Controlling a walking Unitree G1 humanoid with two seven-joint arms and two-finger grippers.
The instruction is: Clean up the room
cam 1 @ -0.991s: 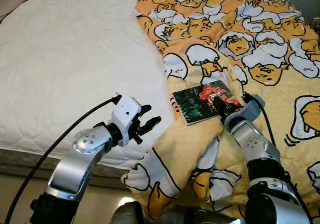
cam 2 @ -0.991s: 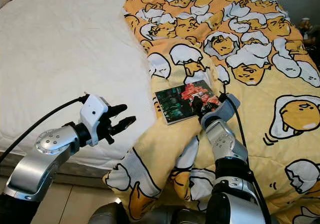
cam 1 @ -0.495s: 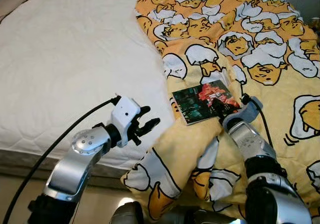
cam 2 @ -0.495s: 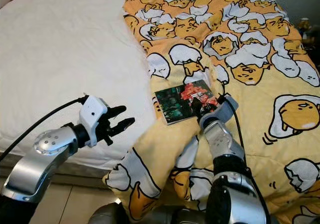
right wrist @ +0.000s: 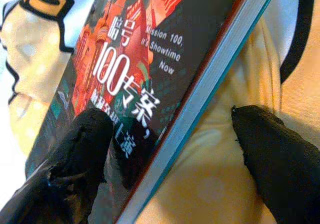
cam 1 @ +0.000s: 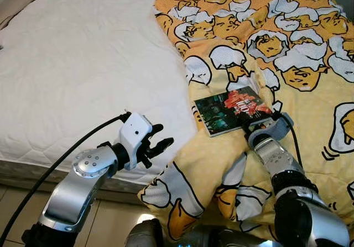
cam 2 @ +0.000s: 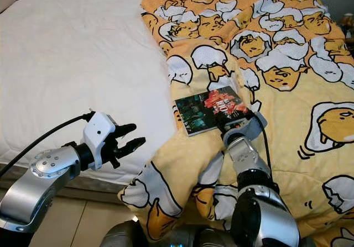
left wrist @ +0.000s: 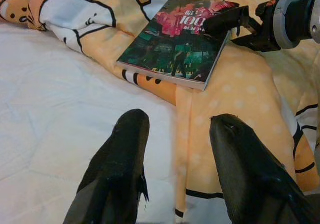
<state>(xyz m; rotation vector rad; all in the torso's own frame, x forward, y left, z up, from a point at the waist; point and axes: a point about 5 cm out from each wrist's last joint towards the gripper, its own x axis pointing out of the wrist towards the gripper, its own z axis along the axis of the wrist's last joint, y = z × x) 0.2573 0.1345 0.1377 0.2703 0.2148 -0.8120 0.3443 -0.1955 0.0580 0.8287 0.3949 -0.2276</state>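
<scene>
Silver jointed arms, round screw-studded joints; white wrist housing on left end effector (cam 1: 157, 146), black fingers, black cable.

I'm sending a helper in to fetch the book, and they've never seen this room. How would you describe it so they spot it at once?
On the bed, look to the yellow cartoon-egg blanket covering its right side. Near the blanket's left edge lies a paperback book, flat and face up, the right gripper at its corner. Its dark green and red cover with "100" stands out.
</scene>
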